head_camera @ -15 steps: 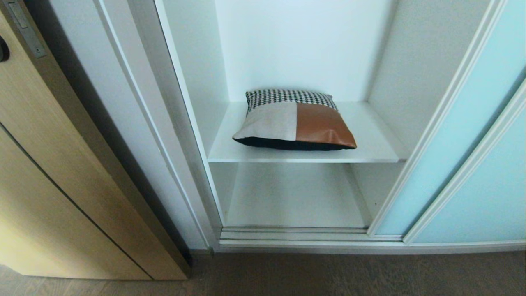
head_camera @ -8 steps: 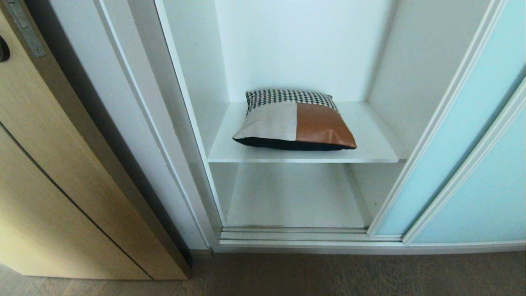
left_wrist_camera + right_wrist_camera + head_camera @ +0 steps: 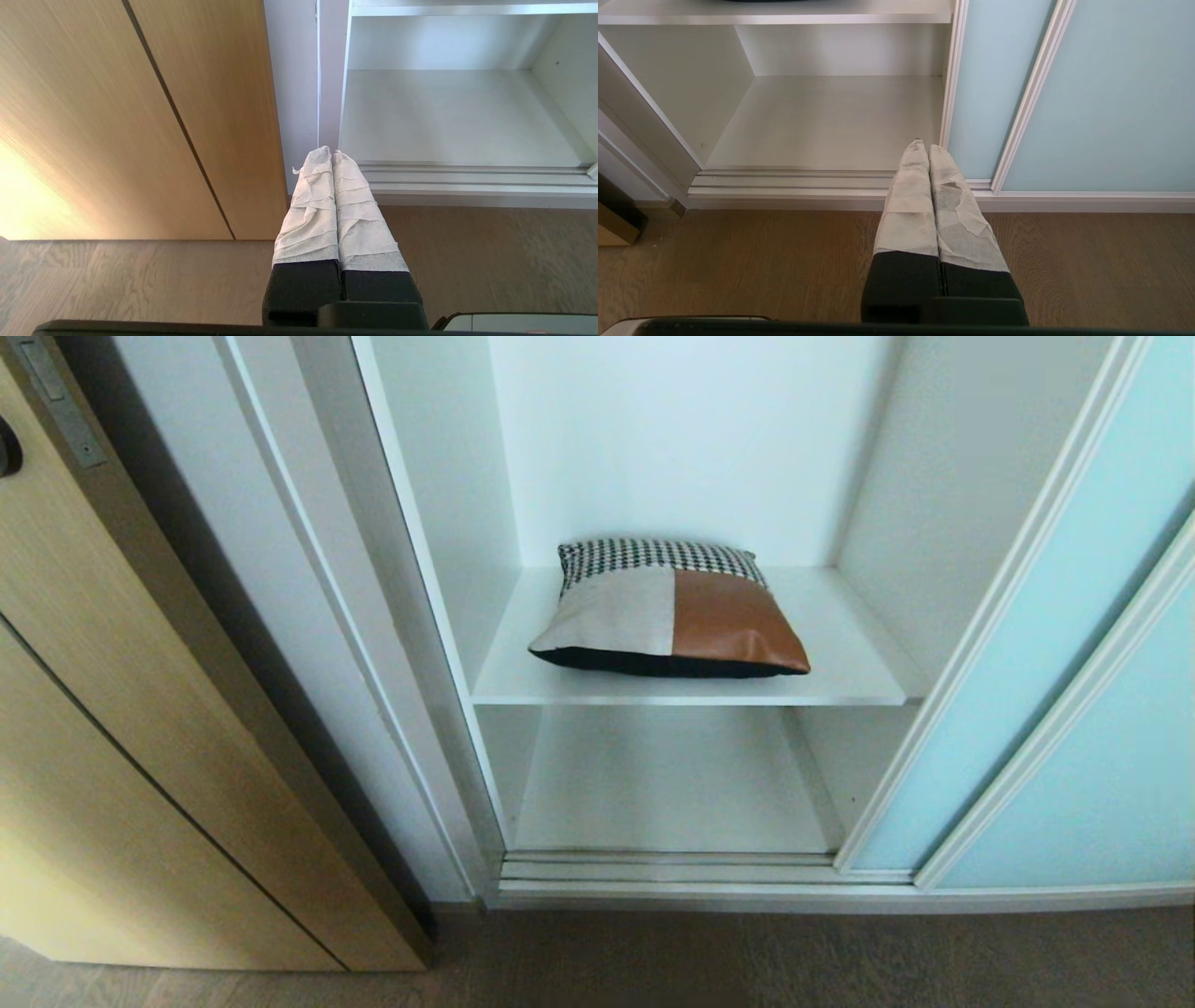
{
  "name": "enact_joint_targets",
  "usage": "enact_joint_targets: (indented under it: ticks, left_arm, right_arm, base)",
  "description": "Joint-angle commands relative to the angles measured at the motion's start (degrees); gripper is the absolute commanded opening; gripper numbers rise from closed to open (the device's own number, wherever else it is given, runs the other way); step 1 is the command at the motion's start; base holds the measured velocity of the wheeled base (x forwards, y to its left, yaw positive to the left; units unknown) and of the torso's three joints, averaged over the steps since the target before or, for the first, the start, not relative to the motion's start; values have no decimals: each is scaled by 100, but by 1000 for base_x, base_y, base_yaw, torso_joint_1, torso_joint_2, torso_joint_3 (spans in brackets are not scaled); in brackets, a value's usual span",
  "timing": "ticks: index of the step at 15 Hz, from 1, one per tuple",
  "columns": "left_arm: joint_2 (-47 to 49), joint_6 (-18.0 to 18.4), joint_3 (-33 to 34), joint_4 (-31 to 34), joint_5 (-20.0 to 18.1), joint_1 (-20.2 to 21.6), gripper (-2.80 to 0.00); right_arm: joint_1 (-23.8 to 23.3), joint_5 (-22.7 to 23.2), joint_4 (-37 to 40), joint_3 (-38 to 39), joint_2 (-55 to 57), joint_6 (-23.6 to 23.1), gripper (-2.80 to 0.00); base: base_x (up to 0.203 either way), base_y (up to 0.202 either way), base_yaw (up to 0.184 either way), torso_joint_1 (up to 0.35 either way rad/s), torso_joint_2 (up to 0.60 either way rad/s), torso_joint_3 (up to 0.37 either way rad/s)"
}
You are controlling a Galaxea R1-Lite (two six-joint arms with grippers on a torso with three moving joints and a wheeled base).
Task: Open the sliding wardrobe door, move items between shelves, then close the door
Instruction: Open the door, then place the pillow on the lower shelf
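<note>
Nothing has shifted since a second ago: the cushion (image 3: 668, 609) still lies on the upper shelf (image 3: 840, 686), sliding wardrobe door (image 3: 1046, 644) open. The left gripper (image 3: 332, 154) and right gripper (image 3: 923, 148) are pressed closed, empty, above the floor (image 3: 738, 261).

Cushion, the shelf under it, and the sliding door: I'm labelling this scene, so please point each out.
Cushion (image 3: 728, 616), head view, on its brown leather panel.
Shelf (image 3: 840, 653), head view, bare board right of the cushion.
Sliding door (image 3: 1018, 681), head view, pale-blue glass panel.
</note>
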Motion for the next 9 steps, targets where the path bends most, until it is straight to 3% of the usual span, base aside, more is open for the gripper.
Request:
enact_joint_targets:
  ticks: [1, 9]
  left_arm:
    - [9, 2, 9, 0, -2, 1, -280]
    - [9, 2, 9, 0, -2, 1, -280]
  right_arm:
    - [5, -3, 11, 6, 1, 1, -280]
    - [-3, -3, 11, 9, 0, 1, -280]
  base:
    - [0, 0, 0, 0, 0, 0]
    - [0, 0, 0, 0, 0, 0]
